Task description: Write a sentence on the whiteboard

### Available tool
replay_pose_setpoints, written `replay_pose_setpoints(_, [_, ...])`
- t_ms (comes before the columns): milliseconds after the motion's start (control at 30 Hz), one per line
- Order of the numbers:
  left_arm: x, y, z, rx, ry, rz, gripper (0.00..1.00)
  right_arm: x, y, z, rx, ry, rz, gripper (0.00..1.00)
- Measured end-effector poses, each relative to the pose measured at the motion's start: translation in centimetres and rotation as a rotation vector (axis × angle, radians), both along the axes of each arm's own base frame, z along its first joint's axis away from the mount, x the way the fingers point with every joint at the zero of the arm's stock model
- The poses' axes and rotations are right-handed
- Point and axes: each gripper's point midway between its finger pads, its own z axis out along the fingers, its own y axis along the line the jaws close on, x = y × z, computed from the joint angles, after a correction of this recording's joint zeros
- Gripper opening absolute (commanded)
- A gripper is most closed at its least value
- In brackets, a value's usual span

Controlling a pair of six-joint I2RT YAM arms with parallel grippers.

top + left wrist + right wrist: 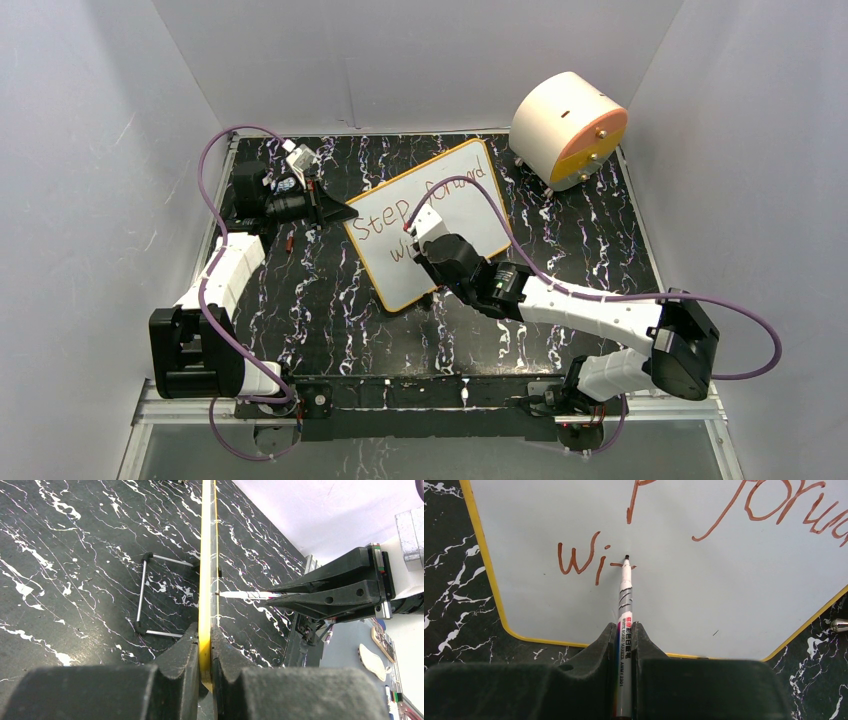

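The whiteboard (430, 225) with its yellow frame stands tilted on the dark marbled table. My left gripper (335, 212) is shut on its left edge; the left wrist view shows the yellow frame (205, 580) edge-on between the pads. My right gripper (625, 630) is shut on a white marker (625, 610), whose tip touches the board face at the crossbar of a "t". The sentence (594, 560) reads "Step forward" on the upper line and "wi" plus a started "t" on the lower line, in reddish-brown. In the top view my right gripper (432, 250) covers part of the lower line.
A round peach-and-orange drum (568, 130) stands at the back right of the table. A thin wire stand (150, 595) lies behind the board. White walls close in the table on three sides. A small red item (289, 243) lies near the left arm.
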Motion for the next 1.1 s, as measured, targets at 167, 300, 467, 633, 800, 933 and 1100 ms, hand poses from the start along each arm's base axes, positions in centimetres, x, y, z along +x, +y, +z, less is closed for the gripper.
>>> replay_pose_setpoints(167, [0.0, 0.0, 0.0, 0.0, 0.0, 0.001, 0.0, 0.0, 0.0, 0.0, -0.006, -0.001, 0.0, 0.0])
replay_pose_setpoints(300, [0.0, 0.0, 0.0, 0.0, 0.0, 0.0, 0.0, 0.0, 0.0, -0.1, -0.01, 0.005, 0.003, 0.0])
replay_pose_setpoints(467, [0.0, 0.0, 0.0, 0.0, 0.0, 0.0, 0.0, -0.5, -0.2, -0.7, -0.026, 0.03, 0.015, 0.0])
replay_pose_setpoints(633, [0.0, 0.0, 0.0, 0.0, 0.0, 0.0, 0.0, -0.9, -0.5, -1.3, -0.048, 0.055, 0.024, 0.0])
replay_pose_setpoints(800, [0.0, 0.0, 0.0, 0.0, 0.0, 0.0, 0.0, -1.0, -0.7, -1.6, -0.061, 0.065, 0.022, 0.0])
replay_pose_setpoints(933, [0.0, 0.0, 0.0, 0.0, 0.0, -0.001, 0.0, -1.0, -0.8, -1.6, -0.061, 0.063, 0.013, 0.0])
replay_pose_setpoints(1100, [0.0, 0.0, 0.0, 0.0, 0.0, 0.0, 0.0, -0.9, -1.0, -1.6, -0.06, 0.061, -0.001, 0.0])
